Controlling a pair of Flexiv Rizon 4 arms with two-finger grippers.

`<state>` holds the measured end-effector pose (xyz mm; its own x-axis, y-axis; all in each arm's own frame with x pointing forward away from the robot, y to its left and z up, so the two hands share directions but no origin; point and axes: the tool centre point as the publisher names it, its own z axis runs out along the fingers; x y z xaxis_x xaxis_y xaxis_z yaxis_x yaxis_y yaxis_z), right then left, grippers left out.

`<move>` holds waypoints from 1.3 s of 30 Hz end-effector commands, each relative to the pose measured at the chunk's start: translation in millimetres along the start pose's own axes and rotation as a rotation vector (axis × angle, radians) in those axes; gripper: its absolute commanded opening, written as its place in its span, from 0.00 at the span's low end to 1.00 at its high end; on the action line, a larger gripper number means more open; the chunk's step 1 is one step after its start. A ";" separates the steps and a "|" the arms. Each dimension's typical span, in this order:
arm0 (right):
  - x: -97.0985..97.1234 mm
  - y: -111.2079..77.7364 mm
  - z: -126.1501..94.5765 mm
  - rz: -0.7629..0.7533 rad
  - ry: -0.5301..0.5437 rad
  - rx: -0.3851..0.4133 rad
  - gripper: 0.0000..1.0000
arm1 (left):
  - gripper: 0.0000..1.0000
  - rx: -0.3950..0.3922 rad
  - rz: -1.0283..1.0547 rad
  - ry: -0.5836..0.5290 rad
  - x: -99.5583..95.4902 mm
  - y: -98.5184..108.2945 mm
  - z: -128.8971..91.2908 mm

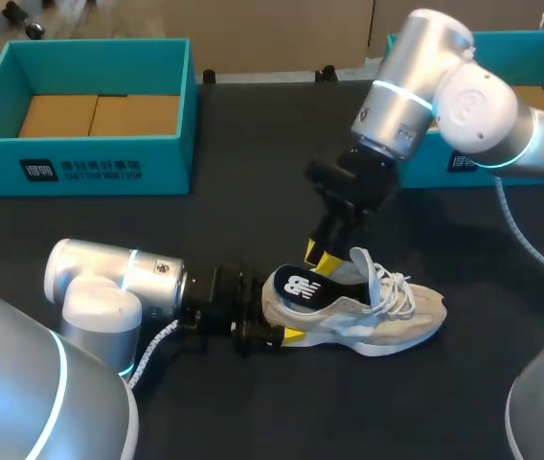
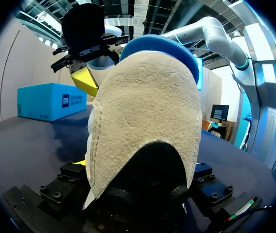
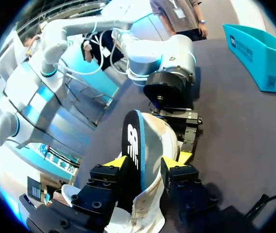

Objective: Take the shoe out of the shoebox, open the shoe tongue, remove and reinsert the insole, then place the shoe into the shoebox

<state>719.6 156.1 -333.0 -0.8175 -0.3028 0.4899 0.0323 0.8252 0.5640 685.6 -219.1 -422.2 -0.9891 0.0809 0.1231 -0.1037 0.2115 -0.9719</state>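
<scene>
A beige sneaker point(image 1: 387, 311) with white laces lies on its sole on the dark table, heel toward my left arm. My left gripper point(image 1: 277, 316) is shut on the heel, which fills the left wrist view point(image 2: 147, 121) between wide-set fingers. A black insole point(image 1: 301, 286) with a white logo and a blue edge stands half out of the shoe's mouth. My right gripper point(image 1: 321, 257) comes down from above, and the insole point(image 3: 130, 141) stands between its yellow-tipped fingers. The right gripper point(image 3: 145, 165) is open, with a gap between the insole and one finger. The tongue is pulled forward.
A teal box point(image 1: 80, 168) with a cardboard lining stands at the back left. A second teal box point(image 1: 540, 48) stands at the back right, partly behind my right arm. Dark table surface lies between the boxes and the shoe.
</scene>
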 end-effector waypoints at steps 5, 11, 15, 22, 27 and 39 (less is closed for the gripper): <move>-13.8 2.6 7.9 -0.006 0.051 0.002 0.46 | 0.00 0.000 0.000 -0.002 0.5 -0.2 0.8; -11.9 -3.2 15.2 0.013 0.080 -0.019 0.45 | 0.00 0.000 0.000 -0.002 0.5 -0.2 0.8; -9.1 -3.0 16.3 0.021 0.084 -0.018 0.45 | 0.00 0.000 0.000 -0.002 0.5 -0.2 0.8; 0.1 -4.1 15.1 0.039 0.085 -0.014 0.44 | 0.00 0.000 0.000 -0.002 0.5 -0.2 0.8; 5.5 -1.6 12.8 0.045 0.081 -0.006 0.44 | 0.00 0.000 0.000 -0.002 0.5 -0.2 0.8; 9.7 6.7 14.4 0.048 0.078 0.012 0.44 | 0.00 0.000 0.000 -0.002 0.5 -0.2 0.8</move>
<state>705.9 163.8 -334.7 -0.7643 -0.3009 0.5704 0.0669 0.8427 0.5342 685.5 -219.1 -422.2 -0.9891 0.0810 0.1231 -0.1036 0.2115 -0.9719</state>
